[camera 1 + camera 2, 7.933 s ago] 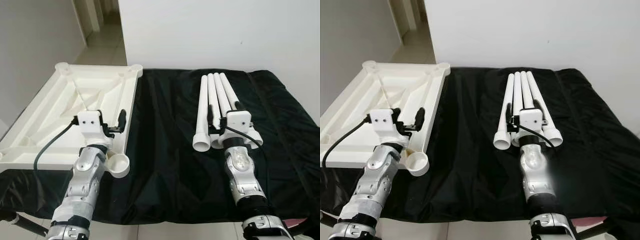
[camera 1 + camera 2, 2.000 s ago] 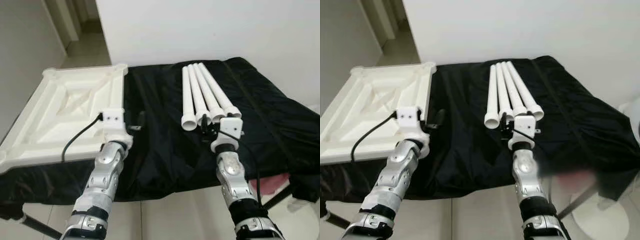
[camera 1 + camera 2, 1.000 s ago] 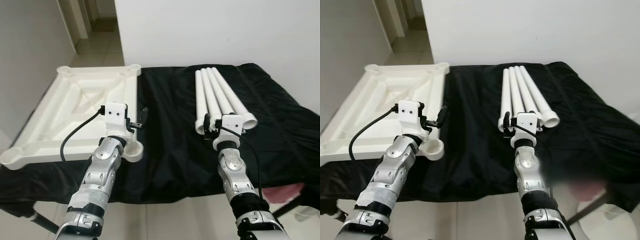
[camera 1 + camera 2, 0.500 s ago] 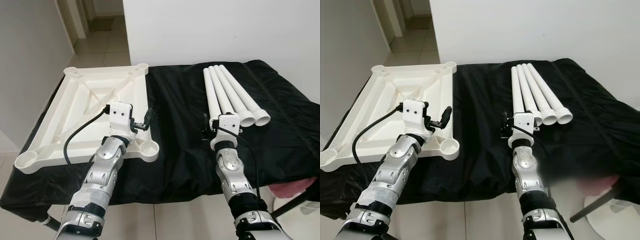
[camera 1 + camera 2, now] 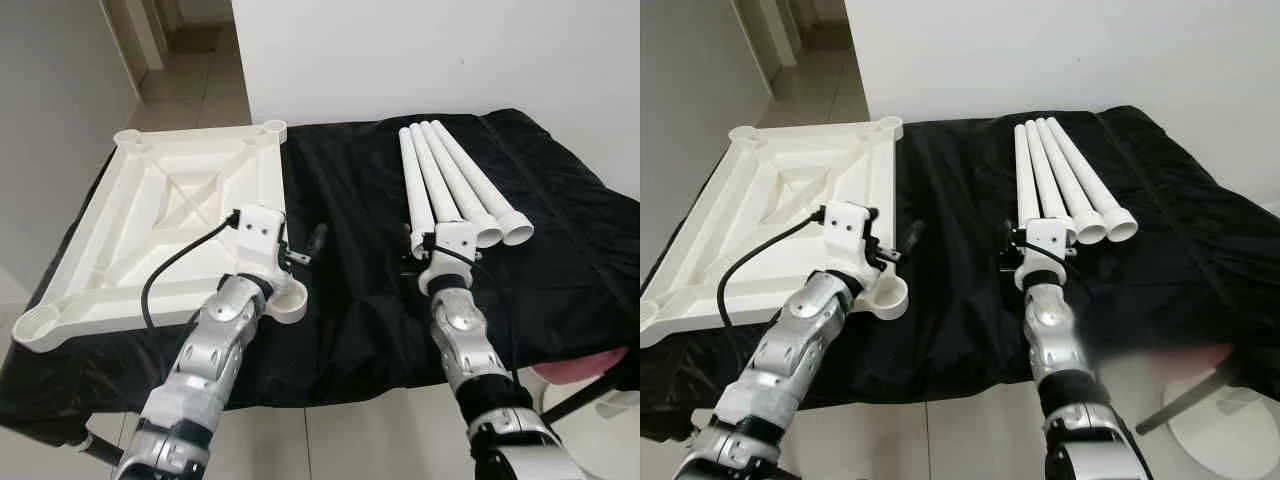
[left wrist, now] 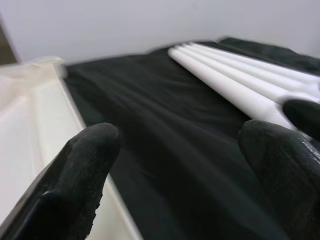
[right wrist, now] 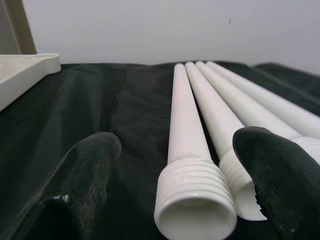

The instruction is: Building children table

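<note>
Right gripper, fingers spread, faces four table legs.

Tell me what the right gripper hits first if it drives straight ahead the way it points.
Most likely the threaded open end of the nearest white table leg: it sits between the open fingers of the right gripper, just ahead. Depth is hard to judge, so contact may come at the rim.

A plain home interior: bare white wall, pale tiled floor running down a hallway, and a table draped in black cloth carrying a white plastic tabletop and legs.
</note>
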Motion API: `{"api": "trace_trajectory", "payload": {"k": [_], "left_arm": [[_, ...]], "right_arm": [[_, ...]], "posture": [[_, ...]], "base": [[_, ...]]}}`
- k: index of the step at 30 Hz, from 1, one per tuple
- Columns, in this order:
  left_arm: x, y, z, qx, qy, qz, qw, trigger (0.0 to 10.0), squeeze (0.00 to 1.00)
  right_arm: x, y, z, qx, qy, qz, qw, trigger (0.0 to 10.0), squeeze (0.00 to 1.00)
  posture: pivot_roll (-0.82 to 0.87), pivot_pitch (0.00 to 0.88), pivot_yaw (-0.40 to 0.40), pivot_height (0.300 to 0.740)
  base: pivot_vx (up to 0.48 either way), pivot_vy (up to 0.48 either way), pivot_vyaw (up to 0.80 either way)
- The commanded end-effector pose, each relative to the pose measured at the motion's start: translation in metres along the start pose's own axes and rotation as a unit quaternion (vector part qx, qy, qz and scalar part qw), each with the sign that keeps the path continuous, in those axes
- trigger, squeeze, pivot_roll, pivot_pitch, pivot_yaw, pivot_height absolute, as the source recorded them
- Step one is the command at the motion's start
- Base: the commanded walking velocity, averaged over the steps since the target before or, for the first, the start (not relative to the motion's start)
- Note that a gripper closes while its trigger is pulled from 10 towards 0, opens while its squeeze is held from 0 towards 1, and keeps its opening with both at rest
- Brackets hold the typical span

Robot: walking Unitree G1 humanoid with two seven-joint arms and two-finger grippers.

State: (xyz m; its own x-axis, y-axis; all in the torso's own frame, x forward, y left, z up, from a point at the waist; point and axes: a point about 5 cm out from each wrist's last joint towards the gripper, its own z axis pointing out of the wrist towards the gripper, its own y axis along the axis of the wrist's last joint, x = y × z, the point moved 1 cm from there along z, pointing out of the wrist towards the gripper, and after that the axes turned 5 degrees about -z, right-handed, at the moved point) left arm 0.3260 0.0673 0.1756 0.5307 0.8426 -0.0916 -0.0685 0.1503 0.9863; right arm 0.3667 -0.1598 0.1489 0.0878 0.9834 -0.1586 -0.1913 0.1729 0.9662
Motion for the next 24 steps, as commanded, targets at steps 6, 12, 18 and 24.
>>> {"api": "trace_trajectory", "payload": {"k": [6, 12, 18, 24], "left_arm": [[-0.022, 0.0, -0.007, 0.03, -0.128, 0.015, 0.991, 10.0, 0.0], [-0.015, 0.004, -0.008, 0.037, -0.105, 0.014, 0.994, 10.0, 0.0], [-0.013, 0.009, -0.01, 0.041, -0.098, 0.008, 0.994, 10.0, 0.0], [-0.019, 0.008, -0.01, 0.04, -0.102, 0.009, 0.994, 10.0, 0.0]], "right_arm": [[0.009, -0.003, 0.009, 0.036, -0.008, 0.047, 0.998, 10.0, 0.0], [0.011, -0.012, 0.015, 0.086, -0.001, 0.072, 0.994, 10.0, 0.0], [0.014, -0.02, 0.015, 0.116, 0.015, 0.069, 0.991, 10.0, 0.0], [0.017, -0.018, 0.018, 0.116, 0.016, 0.078, 0.99, 10.0, 0.0]], "posture": [[-0.01, 0.143, 0.079, 0.74], [0.0, 0.155, 0.074, 0.74], [0.0, 0.151, 0.067, 0.74], [0.0, 0.125, 0.059, 0.74]], "base": [[0.0, 0.0, 0.0], [0.0, 0.0, 0.0], [0.0, 0.0, 0.0], [0.0, 0.0, 0.0]]}}
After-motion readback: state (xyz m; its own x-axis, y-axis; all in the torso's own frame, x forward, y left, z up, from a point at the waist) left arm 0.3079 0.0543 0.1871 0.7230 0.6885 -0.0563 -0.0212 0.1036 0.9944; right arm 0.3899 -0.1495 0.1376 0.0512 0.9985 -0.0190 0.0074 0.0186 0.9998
